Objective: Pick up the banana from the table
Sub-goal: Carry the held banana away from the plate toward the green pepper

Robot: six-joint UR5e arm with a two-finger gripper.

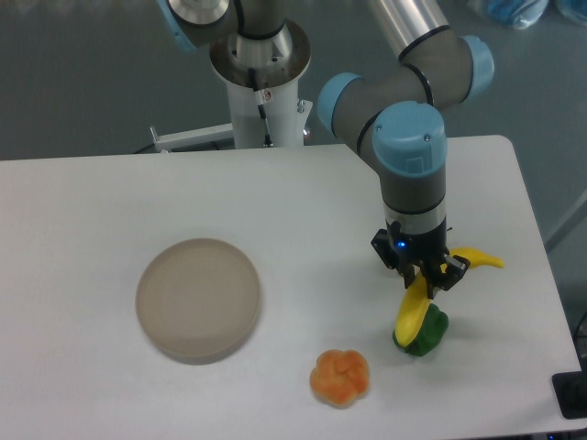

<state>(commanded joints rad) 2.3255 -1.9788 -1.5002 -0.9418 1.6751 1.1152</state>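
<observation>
The yellow banana (415,313) hangs from my gripper (427,281), which is shut on its middle. One end points down in front of the green pepper (427,335); the other end (481,258) sticks out to the right. The banana looks lifted off the white table (303,211), though its lower tip overlaps the pepper in this view. The fingers are partly hidden by the banana and the gripper body.
A round tan plate (198,298) lies at the left centre of the table. An orange lobed fruit (339,376) sits near the front edge. The table's right edge (537,247) is close to the gripper. The robot's base (261,82) stands behind the table.
</observation>
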